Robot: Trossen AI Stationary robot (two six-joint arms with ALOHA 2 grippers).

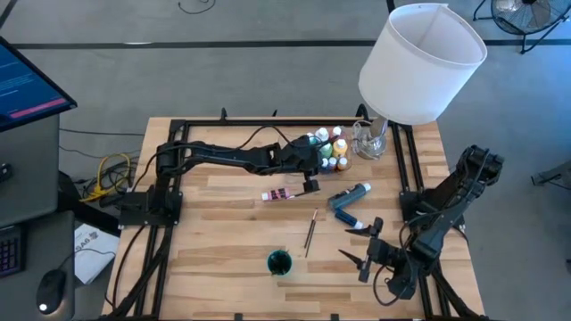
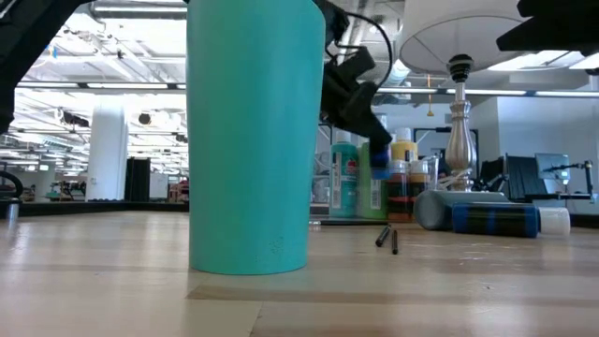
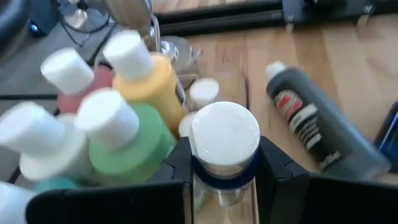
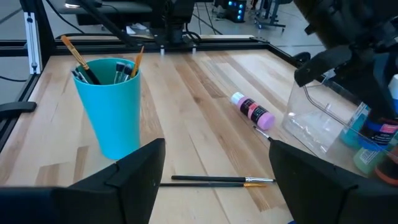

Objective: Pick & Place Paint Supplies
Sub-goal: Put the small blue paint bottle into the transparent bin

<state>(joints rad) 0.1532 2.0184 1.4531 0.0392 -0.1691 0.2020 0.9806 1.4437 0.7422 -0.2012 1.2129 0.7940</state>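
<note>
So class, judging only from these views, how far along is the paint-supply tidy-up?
Done: brushes stand in the teal cup and bottles crowd the clear tray. In hand: the left gripper clamps a blue white-capped bottle at the tray. Left: the pink bottle, the three loose brushes and the large blue bottle. The right gripper waits open.

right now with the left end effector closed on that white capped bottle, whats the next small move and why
Probably releasing the bottle into the tray. The left end effector grips the blue-banded bottle just under its cap, with the green bottle and yellow bottle crowded close beside it, so moving sideways first could topple them.
</note>
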